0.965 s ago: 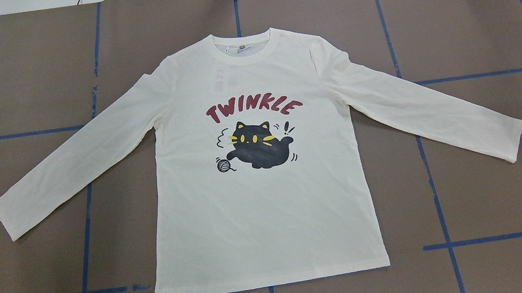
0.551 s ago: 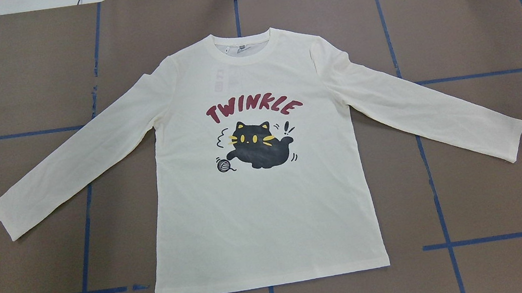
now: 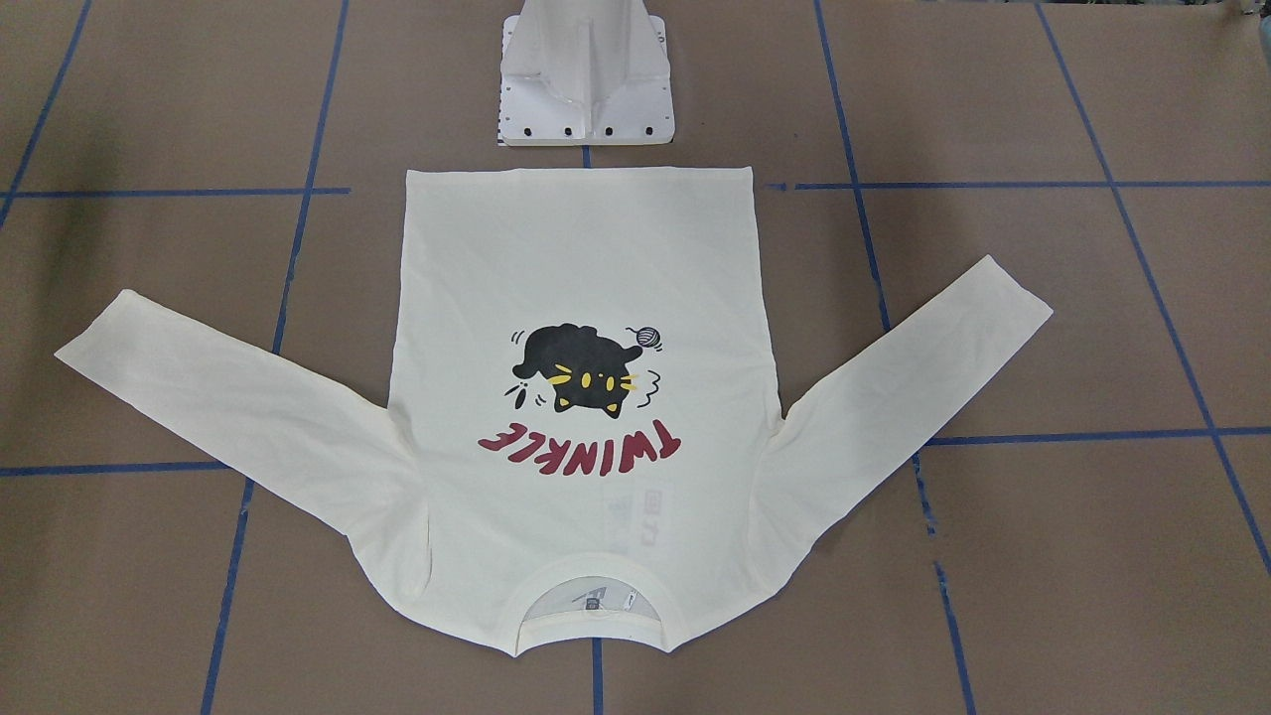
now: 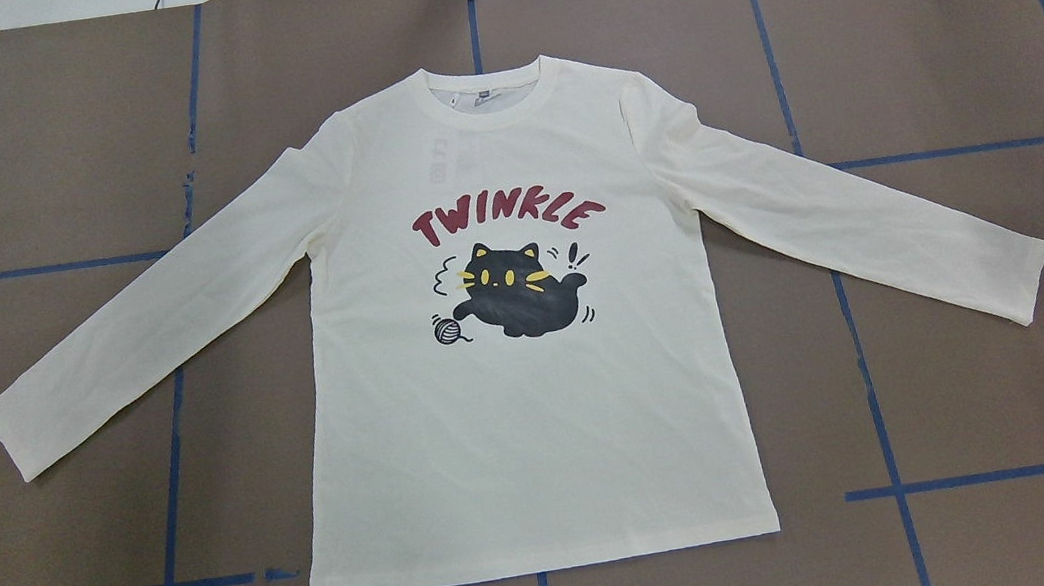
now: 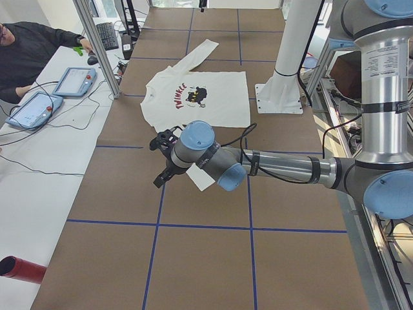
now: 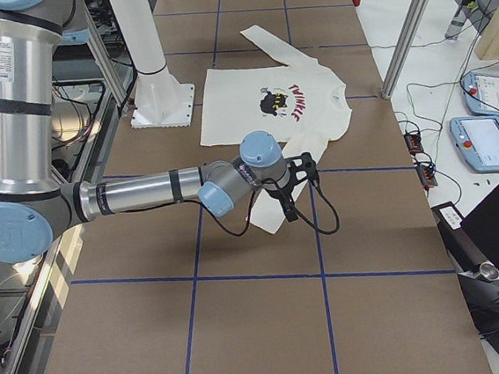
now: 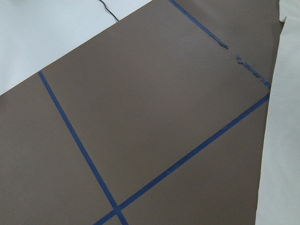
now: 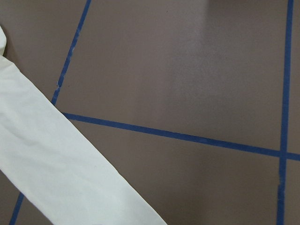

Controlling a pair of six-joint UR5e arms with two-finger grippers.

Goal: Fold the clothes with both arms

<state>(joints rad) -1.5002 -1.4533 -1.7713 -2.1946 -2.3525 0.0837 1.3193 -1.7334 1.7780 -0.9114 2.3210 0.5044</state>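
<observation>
Exterior left: left arm [image 5: 284,169] stretched level over table [image 5: 206,258]; left pincer [image 5: 161,169] and right pincer [image 6: 292,202], cannot tell spread.

Brown table [image 4: 9,149] gridded with blue tape [image 4: 25,272]; white pedestal [image 3: 586,74] standing on it; 2 tablets [image 5: 74,81] before a seated person [image 5: 35,48].

Cream T-shirt [image 4: 521,434], black cat print [image 4: 512,294]
</observation>
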